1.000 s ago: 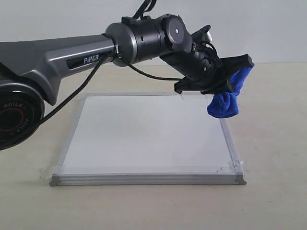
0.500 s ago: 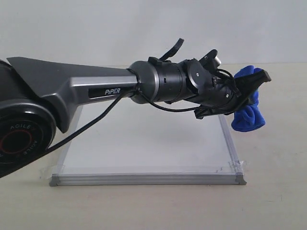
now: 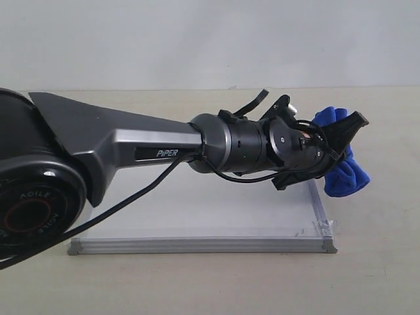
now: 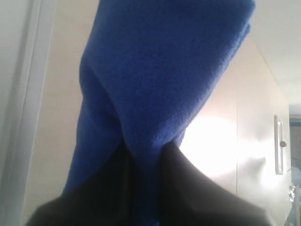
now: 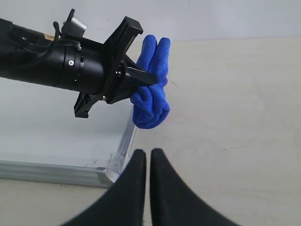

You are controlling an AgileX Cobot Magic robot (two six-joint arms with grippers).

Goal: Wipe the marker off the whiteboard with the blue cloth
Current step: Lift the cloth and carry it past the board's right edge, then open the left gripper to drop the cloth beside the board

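Left claw [image 3: 335,146] is clamped on the blue cloth [image 3: 346,178], held just past the whiteboard [image 3: 216,213] edge. Right claw [image 5: 148,162] is closed, empty.

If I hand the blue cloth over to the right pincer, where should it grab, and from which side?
Probably the rounded lower lobe of the blue cloth, hanging free below the left pincer by the whiteboard's edge. Come from the open table side, away from the left arm.

left arm link [image 3: 131,147]: "PiPER" | joint cap [image 3: 29,220]: "AGILE", partly legible
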